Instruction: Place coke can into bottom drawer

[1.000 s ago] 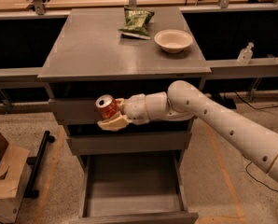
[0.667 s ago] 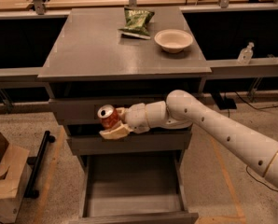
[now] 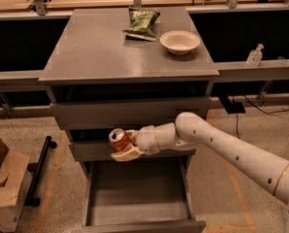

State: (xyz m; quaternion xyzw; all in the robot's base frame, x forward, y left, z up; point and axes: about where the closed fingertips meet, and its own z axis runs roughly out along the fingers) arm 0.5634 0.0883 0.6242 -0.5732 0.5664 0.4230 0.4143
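The coke can, red with a silver top, is held upright in my gripper, whose cream fingers close around it. The can hangs in front of the middle drawer front, just above the back left part of the bottom drawer. The bottom drawer is pulled out and open, its grey inside empty. My white arm reaches in from the right.
The grey cabinet top carries a green chip bag and a cream bowl. A cardboard box and a black bar lie on the floor at left. A bottle stands on the right ledge.
My gripper with the can has moved down and a little to the right, from the level of the upper drawers to just above the open bottom drawer.
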